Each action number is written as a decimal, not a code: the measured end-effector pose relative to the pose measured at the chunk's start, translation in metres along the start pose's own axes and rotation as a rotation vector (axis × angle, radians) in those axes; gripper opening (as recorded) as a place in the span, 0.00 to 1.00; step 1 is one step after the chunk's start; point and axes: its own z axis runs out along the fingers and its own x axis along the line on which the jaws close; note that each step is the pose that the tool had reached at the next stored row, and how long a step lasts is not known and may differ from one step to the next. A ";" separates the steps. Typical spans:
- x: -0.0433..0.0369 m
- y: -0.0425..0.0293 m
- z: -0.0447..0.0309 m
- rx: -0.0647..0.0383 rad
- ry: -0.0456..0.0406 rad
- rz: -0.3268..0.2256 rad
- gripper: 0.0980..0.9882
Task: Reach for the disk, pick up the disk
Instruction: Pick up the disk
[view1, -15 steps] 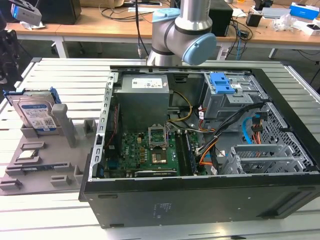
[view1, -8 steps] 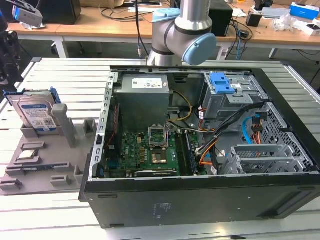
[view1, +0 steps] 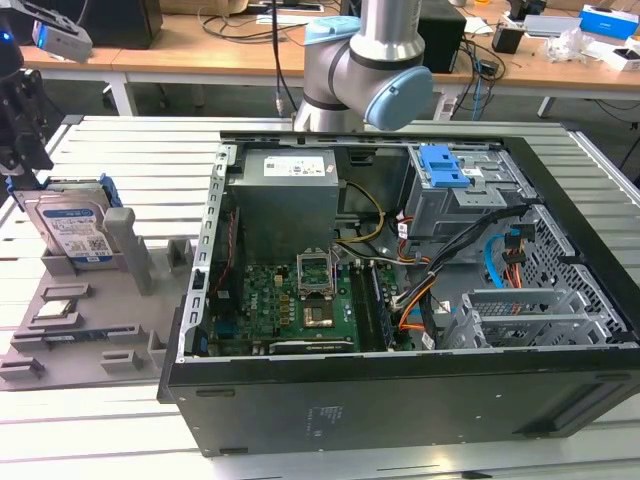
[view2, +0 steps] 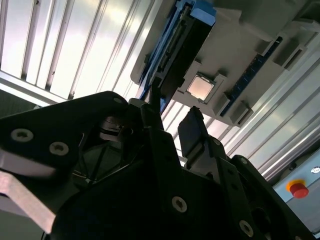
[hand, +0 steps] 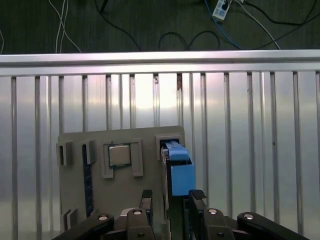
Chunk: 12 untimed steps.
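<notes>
**Centre the jaws, then close on the flat faces**

We find the disk (view1: 72, 228) standing on edge in a slot of the grey holder (view1: 110, 305), on the slatted desk (view1: 130, 150) at the exterior view's left. The jaws hang just above its upper edge, spread wide and holding nothing. In the first wrist view the blue bracket (hand: 181, 172) on the disk's edge lies between the two fingers (hand: 146, 196), but nearer one than the other; we cannot tell whether either touches.

We judge the reach to be nearly complete and the grasp not yet made. To do it well we would centre the disk in the gap, keep the fingers parallel to its flat faces, and go low enough to press on metal rather than on the plastic bracket alone. The lift should run straight along the slot, since a tilt could jam the disk against the holder's posts. The small chip (hand: 120, 155) just beside the slot should be left alone.
</notes>
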 end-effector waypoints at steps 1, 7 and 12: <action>-0.0012 0.0000 0.0029 0.000 0.0000 0.000 0.37; -0.0121 0.0029 0.0129 0.000 0.0000 -0.001 0.37; -0.0141 0.0037 0.0206 0.001 0.0013 -0.001 0.37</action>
